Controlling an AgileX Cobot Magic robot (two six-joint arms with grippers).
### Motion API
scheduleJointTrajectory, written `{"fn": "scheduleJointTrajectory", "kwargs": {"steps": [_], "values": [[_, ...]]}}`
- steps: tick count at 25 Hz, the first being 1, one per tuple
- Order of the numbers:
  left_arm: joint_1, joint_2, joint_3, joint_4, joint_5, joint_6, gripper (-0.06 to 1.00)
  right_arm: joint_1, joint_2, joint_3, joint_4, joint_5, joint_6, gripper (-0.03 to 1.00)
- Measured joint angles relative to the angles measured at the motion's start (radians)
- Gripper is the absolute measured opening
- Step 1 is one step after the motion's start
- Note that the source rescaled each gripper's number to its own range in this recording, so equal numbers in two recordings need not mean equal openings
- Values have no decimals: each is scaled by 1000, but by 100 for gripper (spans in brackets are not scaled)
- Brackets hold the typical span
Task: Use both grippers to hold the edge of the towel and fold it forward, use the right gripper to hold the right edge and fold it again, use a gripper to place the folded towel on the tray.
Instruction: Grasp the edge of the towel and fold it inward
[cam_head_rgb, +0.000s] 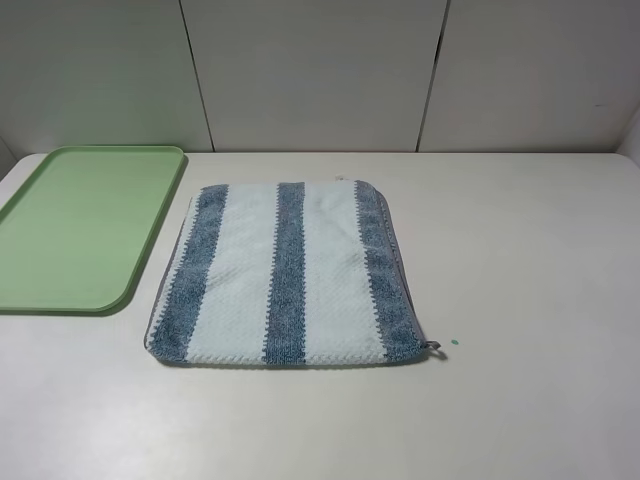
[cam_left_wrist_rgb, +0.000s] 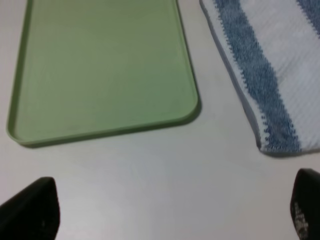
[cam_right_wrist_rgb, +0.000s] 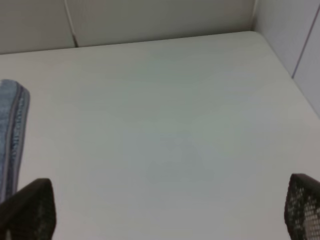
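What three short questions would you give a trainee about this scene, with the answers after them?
1. True or false: the towel lies on the tray.
2. How many blue-grey stripes does the towel show in the high view? A. two B. three C. five
3. Fill the gap: in the wrist views, the left hand and the right hand are both ____ and hold nothing.

Key: 1. False, the towel lies beside the tray, apart from it. 2. B. 3. open.
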Motion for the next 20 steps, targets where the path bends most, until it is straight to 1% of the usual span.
{"fn": "scheduleJointTrajectory", "kwargs": {"steps": [4,7,10,14,19,20], "values": [[0,94,-28,0,7,51,91,0,27,0,74,0,-46,100],[0,161,-62,0,6,68,91,0,94,0,133,0,-96,100],[0,217,-95,-1,6,90,91,0,173,0,170,0,-144,100],[-46,278,-130,-1,11,141,91,4,276,-17,208,4,-209,100],[-117,384,-164,5,29,184,91,77,372,-93,228,4,-253,100],[-117,384,-164,5,29,184,91,98,396,-115,226,4,-260,100]]}}
